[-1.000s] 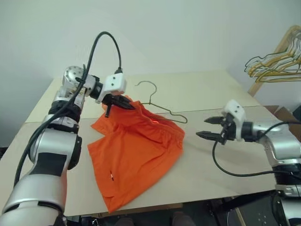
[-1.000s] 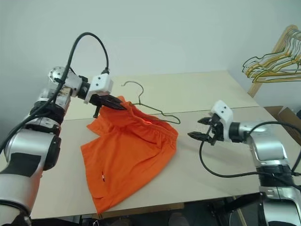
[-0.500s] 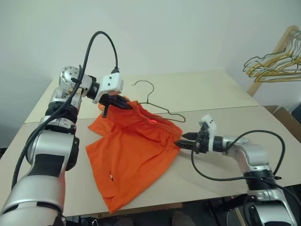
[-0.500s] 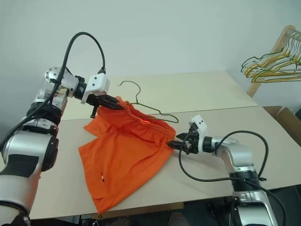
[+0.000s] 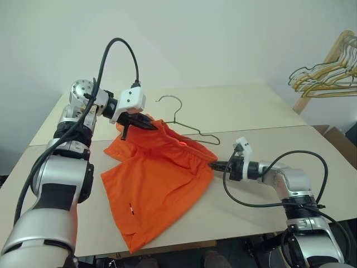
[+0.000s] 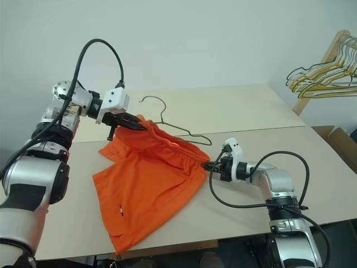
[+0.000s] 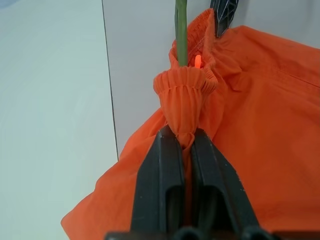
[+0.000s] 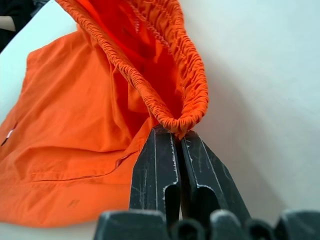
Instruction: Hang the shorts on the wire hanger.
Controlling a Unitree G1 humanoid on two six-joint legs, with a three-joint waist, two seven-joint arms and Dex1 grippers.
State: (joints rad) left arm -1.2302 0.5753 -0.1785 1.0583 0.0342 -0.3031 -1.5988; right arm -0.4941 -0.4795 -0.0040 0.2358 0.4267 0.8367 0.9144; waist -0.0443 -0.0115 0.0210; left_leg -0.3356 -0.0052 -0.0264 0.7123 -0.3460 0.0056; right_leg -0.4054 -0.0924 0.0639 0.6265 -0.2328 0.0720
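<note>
One orange shorts (image 5: 162, 178), gathered waistband, rumpled.

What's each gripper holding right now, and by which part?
Both hold the shorts by the elastic waistband: left gripper pinches one bunched end, right gripper the opposite end.

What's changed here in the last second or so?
The right gripper, open and held off to the right a second ago, has swung in to the shorts and shut on the waistband's right end. The left gripper still pinches the other end, and the wire hanger is still partly inside the waistband.
</note>
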